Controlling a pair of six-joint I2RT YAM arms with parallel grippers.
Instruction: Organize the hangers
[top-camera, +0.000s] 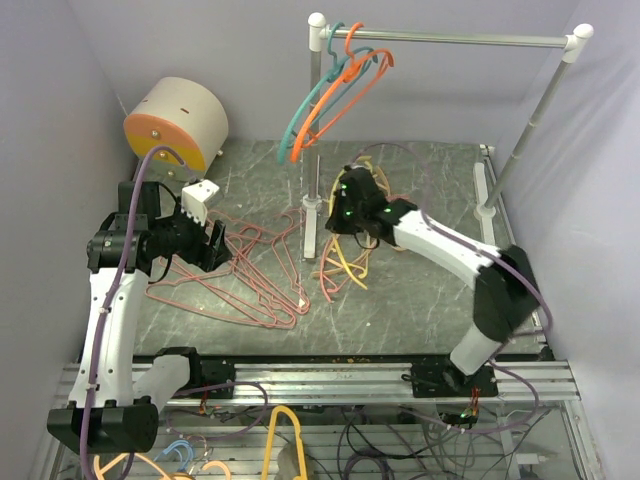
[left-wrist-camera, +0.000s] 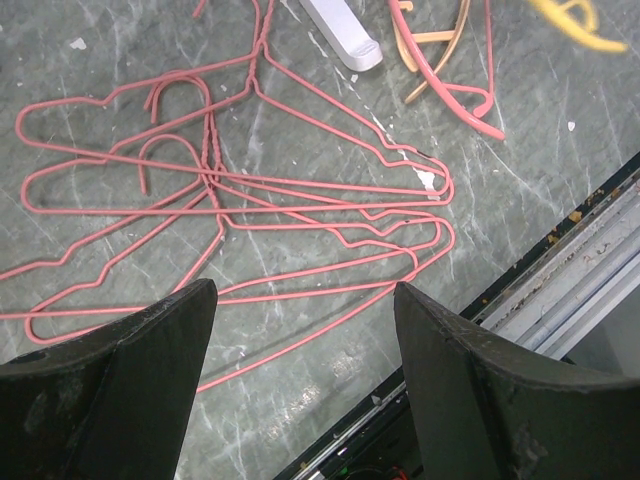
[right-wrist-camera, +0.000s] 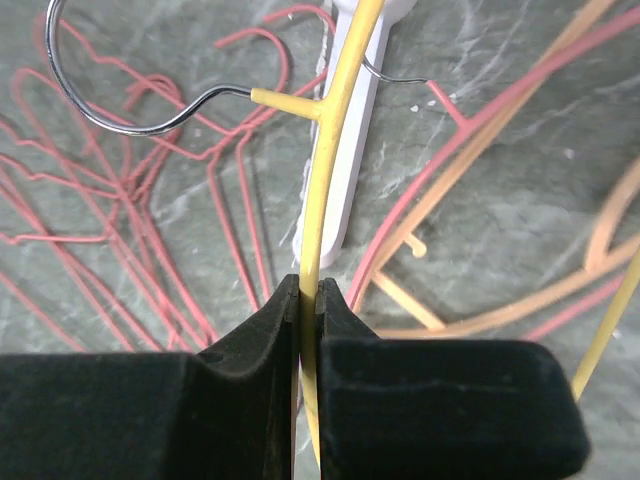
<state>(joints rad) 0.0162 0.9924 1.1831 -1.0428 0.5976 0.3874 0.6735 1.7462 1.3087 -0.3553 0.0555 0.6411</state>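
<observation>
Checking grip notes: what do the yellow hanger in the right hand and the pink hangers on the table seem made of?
Yellow hanger: likely moulded plastic, smooth thick bar; its hook looks like bare silver metal wire. Pink hangers: apparently thin coated wire, twisted at the necks.

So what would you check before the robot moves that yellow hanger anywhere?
1. Grip: right gripper shut on the yellow hanger: ok.
2. Snags: yellow hanger free of the peach hanger beside it: cannot tell.
3. Space: rail bare to the right of the hung teal hanger and orange hanger: ok.
4. Other arm: left gripper open, above the pink wire hangers: ok.
5. Pile: pink wire hangers untangled: not ok, they overlap.
</observation>
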